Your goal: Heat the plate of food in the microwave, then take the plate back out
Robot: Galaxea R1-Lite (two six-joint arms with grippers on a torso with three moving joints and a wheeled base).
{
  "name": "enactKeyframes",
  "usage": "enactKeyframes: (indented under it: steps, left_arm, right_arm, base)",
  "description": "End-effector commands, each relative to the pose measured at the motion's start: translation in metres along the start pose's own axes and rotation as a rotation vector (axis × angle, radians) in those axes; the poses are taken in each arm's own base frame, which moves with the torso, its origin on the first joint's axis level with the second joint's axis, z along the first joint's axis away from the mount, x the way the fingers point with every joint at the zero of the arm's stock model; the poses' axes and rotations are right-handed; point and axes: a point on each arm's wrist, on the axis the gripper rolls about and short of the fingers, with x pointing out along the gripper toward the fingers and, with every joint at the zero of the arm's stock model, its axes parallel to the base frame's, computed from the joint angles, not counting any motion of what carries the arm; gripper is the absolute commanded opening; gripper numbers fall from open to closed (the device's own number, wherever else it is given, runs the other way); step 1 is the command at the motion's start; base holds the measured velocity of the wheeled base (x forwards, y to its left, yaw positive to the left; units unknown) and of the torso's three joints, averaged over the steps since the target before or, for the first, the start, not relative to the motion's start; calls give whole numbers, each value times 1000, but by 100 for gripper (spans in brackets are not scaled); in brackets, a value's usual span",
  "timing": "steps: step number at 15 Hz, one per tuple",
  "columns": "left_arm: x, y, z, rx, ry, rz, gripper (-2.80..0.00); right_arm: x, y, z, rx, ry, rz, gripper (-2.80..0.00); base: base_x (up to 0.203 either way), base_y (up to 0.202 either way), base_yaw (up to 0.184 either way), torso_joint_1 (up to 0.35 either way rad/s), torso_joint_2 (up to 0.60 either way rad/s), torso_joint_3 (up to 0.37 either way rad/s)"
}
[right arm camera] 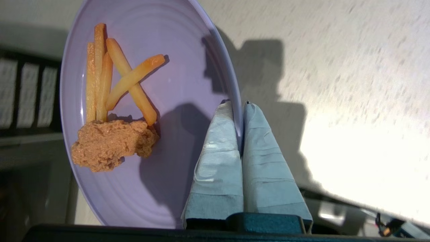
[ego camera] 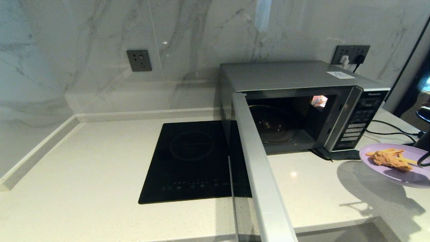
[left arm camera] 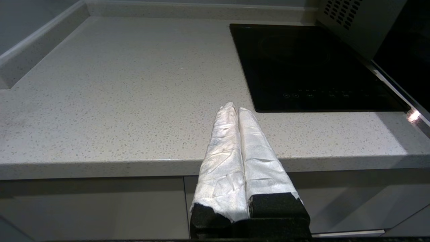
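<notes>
The scene was viewed from above by the head camera, faced forward and down over the speckled pale stone counter [ego camera: 84, 174]. The flat black glass hob [ego camera: 191, 161] was shared with the left wrist view, taken low from behind the white-wrapped fingers [left arm camera: 228, 141], the hob [left arm camera: 302, 64] lying beyond their tips. The small lavender plate of food [right arm camera: 147, 117] was seen very near in the right wrist view, its rim pinched between the fingers [right arm camera: 218, 154]; the same plate [ego camera: 396, 164] was shared with the head view.

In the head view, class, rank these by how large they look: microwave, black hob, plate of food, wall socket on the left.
1. microwave
2. black hob
3. plate of food, partly cut off at the frame edge
4. wall socket
</notes>
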Motion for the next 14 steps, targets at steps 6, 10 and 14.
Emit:
enactKeyframes:
  steps: [6,10,14]
  left_arm:
    - [0,0,0,-1,1,1,-280]
    - [0,0,0,-1,1,1,-280]
    - [0,0,0,-1,1,1,-280]
  right_arm:
    - [79,-36,19,32,7,-165,-280]
    - [107,-53,27,33,28,-208,-280]
    - [125,-64,32,16,43,-229,-280]
  base:
    - [0,0,0,0,0,0]
    - [0,0,0,0,0,0]
    - [0,0,0,0,0,0]
